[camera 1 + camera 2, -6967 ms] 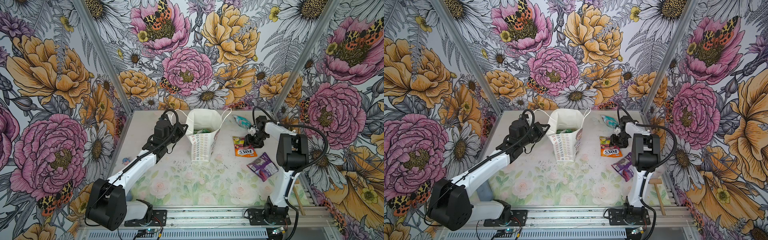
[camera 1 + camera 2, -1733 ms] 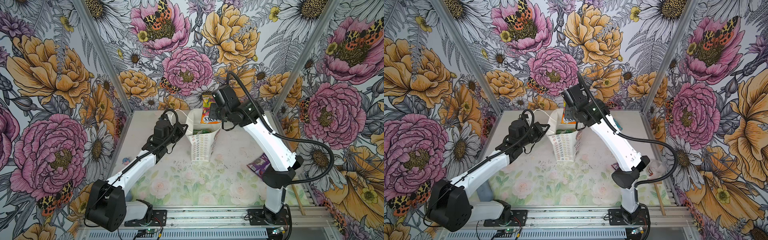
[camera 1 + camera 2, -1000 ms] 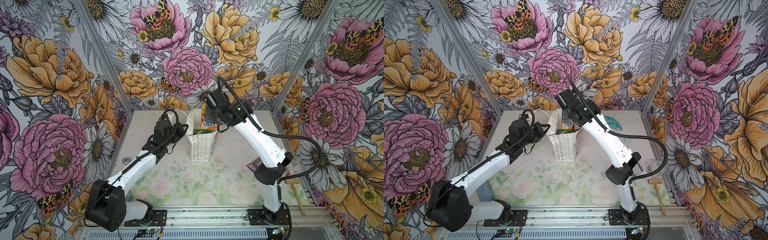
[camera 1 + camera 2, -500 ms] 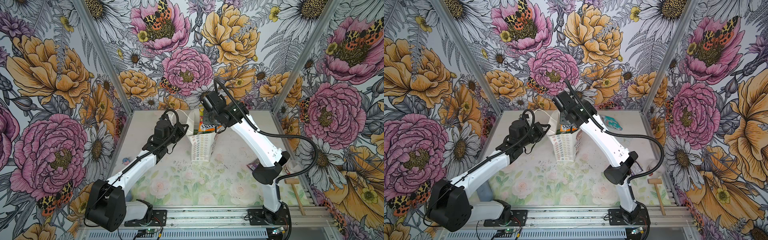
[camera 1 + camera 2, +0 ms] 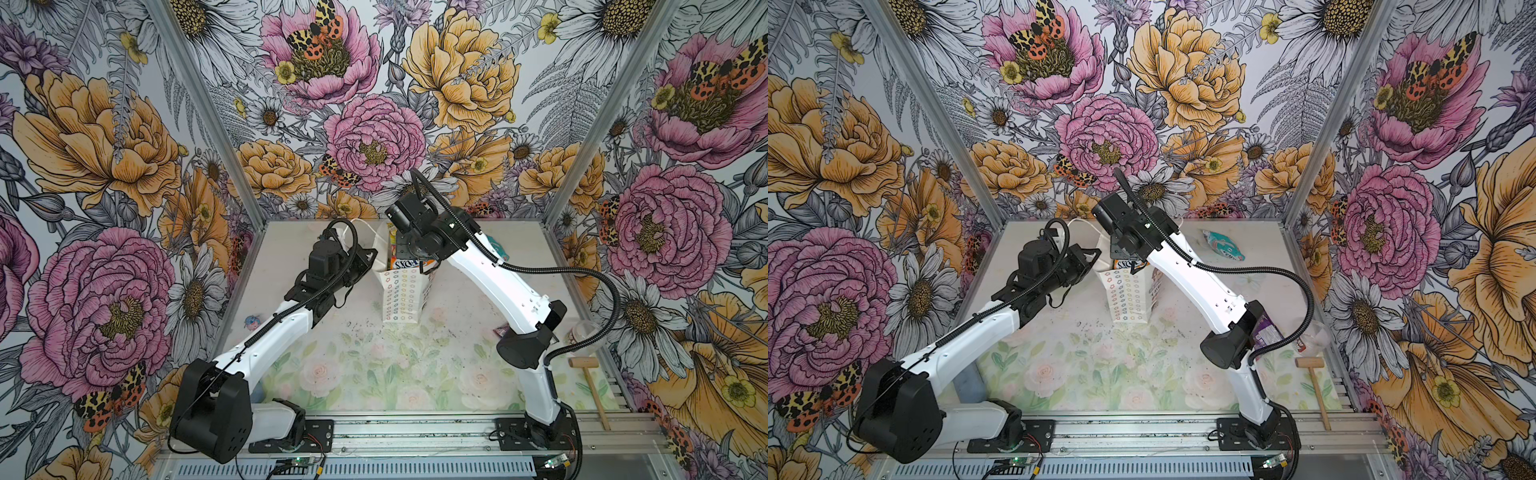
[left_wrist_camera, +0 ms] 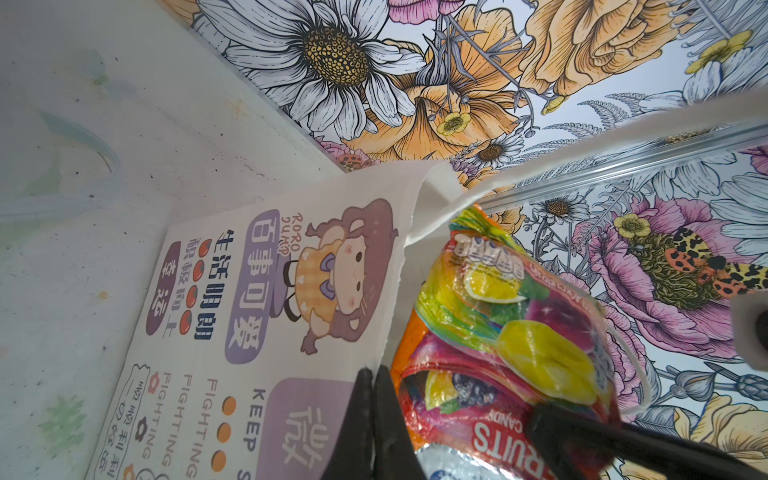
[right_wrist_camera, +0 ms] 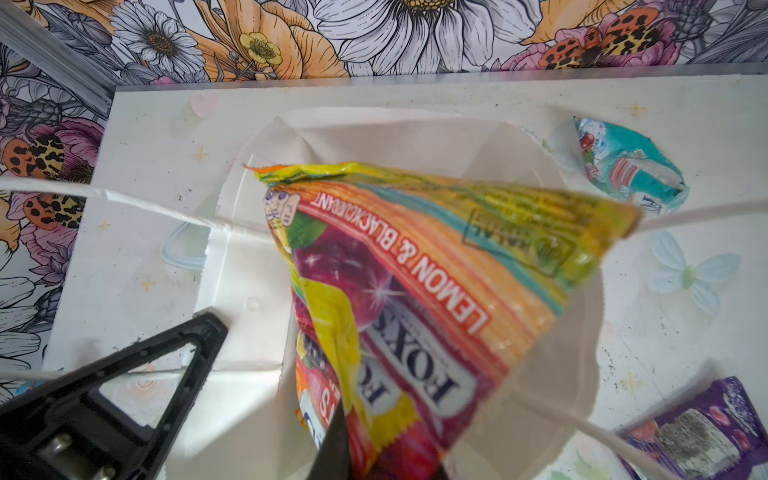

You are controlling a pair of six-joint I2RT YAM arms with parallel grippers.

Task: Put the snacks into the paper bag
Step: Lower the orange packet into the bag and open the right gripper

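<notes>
Orange packet (image 5: 408,264) — lower half inside paper bag (image 5: 401,297)

Both top views look steeply down from high over the six o'clock edge toward the flower-papered back wall (image 5: 374,141) at twelve o'clock; the left wrist camera sits close beside the tall white flower-printed paper bag (image 5: 401,295), the right close above its mouth; both share the glossy orange-and-yellow FOX'S candy packet (image 7: 415,299).
</notes>
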